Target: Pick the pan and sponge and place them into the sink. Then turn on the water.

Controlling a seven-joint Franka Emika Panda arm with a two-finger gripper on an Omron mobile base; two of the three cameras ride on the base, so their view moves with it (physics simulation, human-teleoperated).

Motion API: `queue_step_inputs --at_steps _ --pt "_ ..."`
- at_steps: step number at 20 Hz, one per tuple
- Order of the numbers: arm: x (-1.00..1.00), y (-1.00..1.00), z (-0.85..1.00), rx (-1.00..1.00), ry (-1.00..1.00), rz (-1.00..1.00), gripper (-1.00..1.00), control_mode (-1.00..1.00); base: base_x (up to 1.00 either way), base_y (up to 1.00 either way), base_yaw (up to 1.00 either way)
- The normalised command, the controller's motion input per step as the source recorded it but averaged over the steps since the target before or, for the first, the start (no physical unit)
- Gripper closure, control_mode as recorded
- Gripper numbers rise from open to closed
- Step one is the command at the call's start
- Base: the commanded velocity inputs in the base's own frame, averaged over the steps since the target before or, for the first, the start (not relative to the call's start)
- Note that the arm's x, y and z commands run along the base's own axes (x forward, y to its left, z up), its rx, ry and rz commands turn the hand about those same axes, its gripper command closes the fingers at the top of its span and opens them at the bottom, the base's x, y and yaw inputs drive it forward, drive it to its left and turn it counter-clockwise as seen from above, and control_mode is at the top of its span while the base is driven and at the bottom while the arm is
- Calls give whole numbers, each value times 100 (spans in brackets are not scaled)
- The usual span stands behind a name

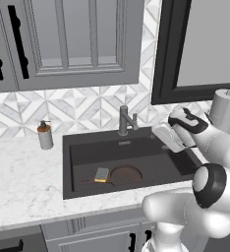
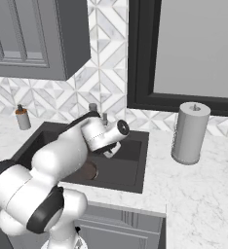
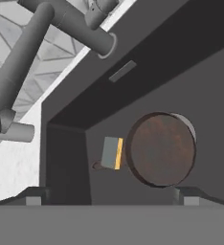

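The white marble counter carries a dark sink set into it. On the sink floor lies the pan, with the sponge resting over its handle just beside the round dish. A faucet rises at the sink's back edge. A soap bottle stands left of the sink, and a paper towel roll stands on the counter to its right.

Matt dark sink, brushed grey metal faucet, white veined marble desk, rusty-brown matt pan.
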Motion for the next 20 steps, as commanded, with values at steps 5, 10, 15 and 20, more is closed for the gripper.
queue_step_inputs --at_steps 5,10,15,20 --pt "57 3 0 0 -5 -6 -100 -100 0 0 0" --pt "50 0 0 0 -5 -9 -100 -100 0 0 0" --pt "26 0 0 1 -10 -3 -100 -100 0 0 0" --pt "11 0 0 6 -9 0 -100 -100 0 0 0"
